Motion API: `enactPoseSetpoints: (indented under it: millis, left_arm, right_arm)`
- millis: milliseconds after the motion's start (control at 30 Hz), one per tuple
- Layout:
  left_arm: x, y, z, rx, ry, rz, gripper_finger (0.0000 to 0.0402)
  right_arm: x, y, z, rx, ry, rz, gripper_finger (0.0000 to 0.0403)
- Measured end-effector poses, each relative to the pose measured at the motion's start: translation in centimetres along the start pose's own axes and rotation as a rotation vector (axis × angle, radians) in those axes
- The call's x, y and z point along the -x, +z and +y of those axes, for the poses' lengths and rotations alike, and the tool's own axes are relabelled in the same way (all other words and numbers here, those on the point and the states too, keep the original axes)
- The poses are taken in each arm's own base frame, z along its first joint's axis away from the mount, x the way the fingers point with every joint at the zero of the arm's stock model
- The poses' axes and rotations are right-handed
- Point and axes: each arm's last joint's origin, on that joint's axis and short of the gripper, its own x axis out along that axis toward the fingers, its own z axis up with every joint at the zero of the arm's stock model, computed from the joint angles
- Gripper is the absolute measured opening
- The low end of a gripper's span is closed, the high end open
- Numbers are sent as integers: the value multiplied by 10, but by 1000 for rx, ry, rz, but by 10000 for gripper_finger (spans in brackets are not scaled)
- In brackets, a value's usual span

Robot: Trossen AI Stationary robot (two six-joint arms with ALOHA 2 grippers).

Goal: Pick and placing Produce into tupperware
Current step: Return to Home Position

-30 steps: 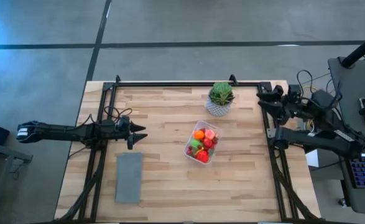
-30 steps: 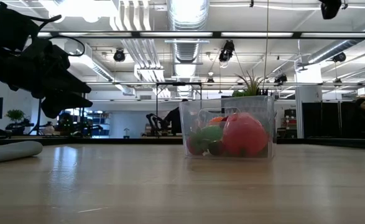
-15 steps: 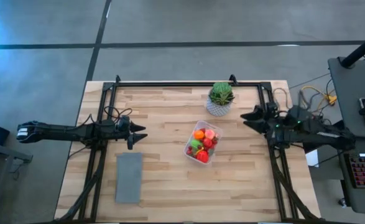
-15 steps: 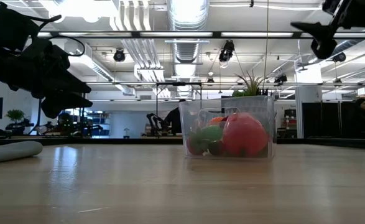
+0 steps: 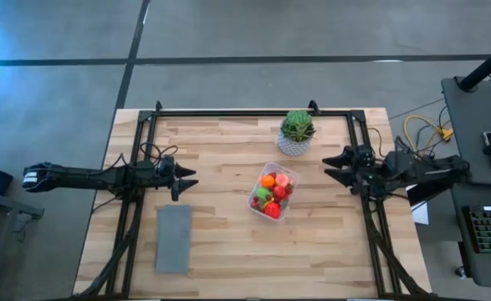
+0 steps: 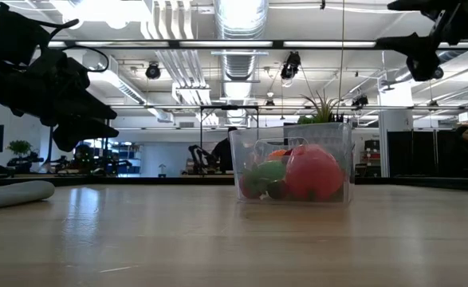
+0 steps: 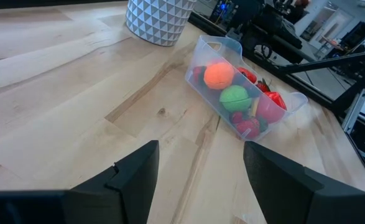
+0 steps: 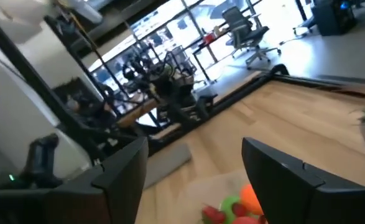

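Observation:
The clear tupperware (image 5: 271,191) stands on its base on the wooden table, right of centre, and holds the produce (image 5: 272,194): an orange ball, a green piece, red and pink berries. It also shows in the low view (image 6: 292,166) and the left wrist view (image 7: 239,93). My left gripper (image 5: 193,178) is open and empty at the table's left side, above the wood. My right gripper (image 5: 329,165) is open and empty at the table's right side, raised, to the right of the tub.
A green spiky plant in a white pot (image 5: 296,132) stands just beyond the tub toward the far edge. A flat grey rectangle (image 5: 173,238) lies near the front left. A black frame (image 5: 253,112) runs along the table's far, left and right sides.
My right arm has swung from the far right corner toward the table's near edge and a little toward the tub, its gripper now pointing at the table's left. The left arm, tub and produce have kept still.

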Motion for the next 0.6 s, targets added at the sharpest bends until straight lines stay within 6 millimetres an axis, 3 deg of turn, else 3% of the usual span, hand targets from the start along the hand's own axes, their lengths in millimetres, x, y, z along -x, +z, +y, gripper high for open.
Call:
enactPoseSetpoints:
  millis: [200,600]
  left_arm:
    - [0,0,0,0,0,0,221]
    - [0,0,0,0,0,0,221]
  right_arm:
    - [9,7,3,60,59,8,247]
    - [17,-2,-8,41,103,63,247]
